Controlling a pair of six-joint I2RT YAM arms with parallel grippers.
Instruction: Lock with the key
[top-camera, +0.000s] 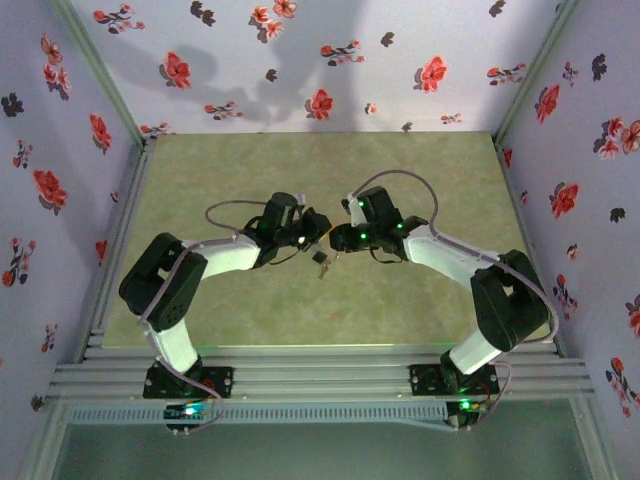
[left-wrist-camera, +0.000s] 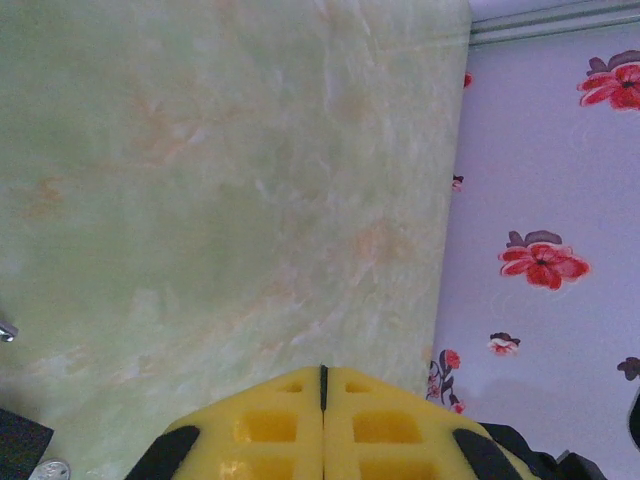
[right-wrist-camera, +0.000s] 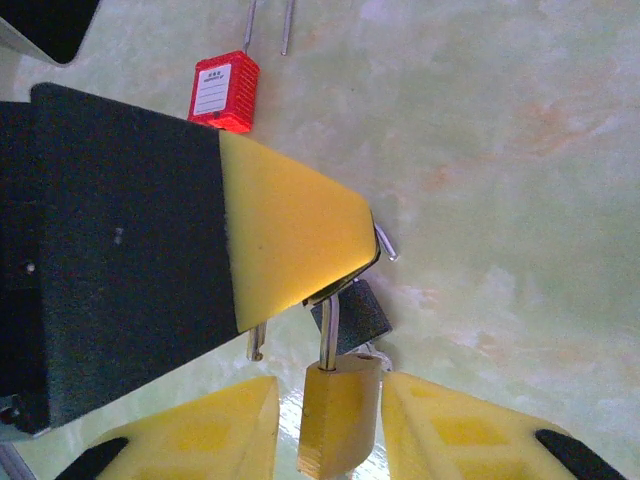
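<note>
A yellow padlock (right-wrist-camera: 340, 415) hangs upright by its steel shackle (right-wrist-camera: 328, 330). My left gripper (right-wrist-camera: 345, 283) is shut on the top of that shackle. One shackle leg sits in the body; the other leg (right-wrist-camera: 257, 345) hangs free beside it. My right gripper (right-wrist-camera: 330, 430) is open, a finger on each side of the padlock body, with a visible gap on its left. A dark key head (right-wrist-camera: 362, 312) lies on the table behind the padlock. From above, the two grippers meet at mid-table, left gripper (top-camera: 312, 240) and right gripper (top-camera: 336, 240). The left fingers (left-wrist-camera: 290, 420) are pressed together.
A red padlock (right-wrist-camera: 224, 92) lies on the green marbled table (top-camera: 330, 170), its shackle pointing away. Flowered walls (top-camera: 570, 200) close in the table on three sides. A metal rail (top-camera: 320, 375) runs along the near edge by the arm bases.
</note>
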